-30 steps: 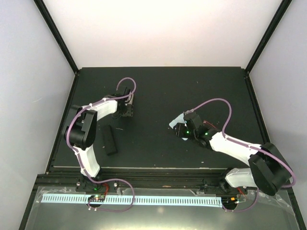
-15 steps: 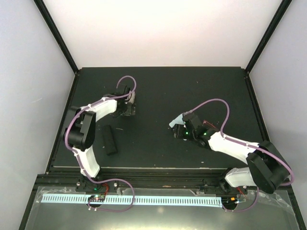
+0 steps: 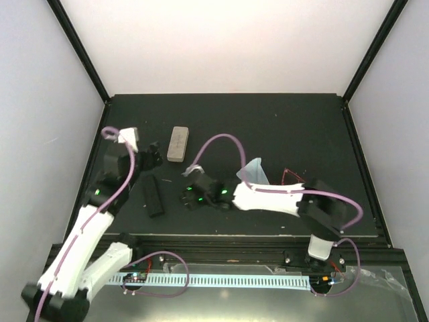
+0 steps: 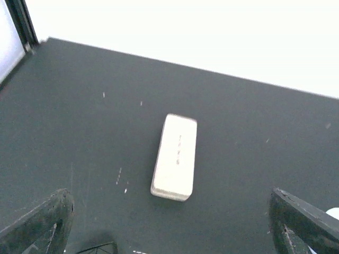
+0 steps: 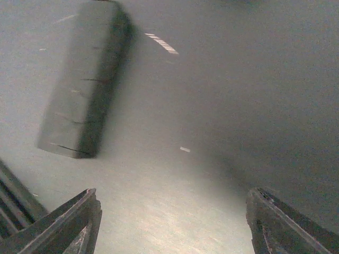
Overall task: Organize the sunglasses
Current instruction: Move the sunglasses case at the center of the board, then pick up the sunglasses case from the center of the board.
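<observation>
Sunglasses with a thin red frame [image 3: 292, 177] lie on the right part of the dark table [image 3: 301, 127]. They are the only pair we can pick out.

Starting from the left, the left claw [image 4: 169, 201] hangs over the far left part of the table. Its two fingers [image 4: 47, 222] are spread wide with nothing between them. Just to its right and a little farther off, the beige case [image 3: 177, 144] lies flat and touches nothing.

Nearer to us than both, the black case [image 3: 153, 195] lies flat with one end toward the near edge. Just right of it we see the right claw [image 5: 174, 193], its arm stretched leftward across the near half of the table. Its fingers [image 5: 63, 222] are also spread wide and hold nothing. In the right wrist view the black case sits ahead and to the left, blurred and clear of the fingers.

Farther right, a light blue cloth [image 3: 255, 171] lies just beyond the right arm. The red sunglasses lie right of the cloth, close to the arm's far side.

The sunglasses are well apart from both claws. The right claw points away from them, with the cloth in between. The left claw is across most of the table.
</observation>
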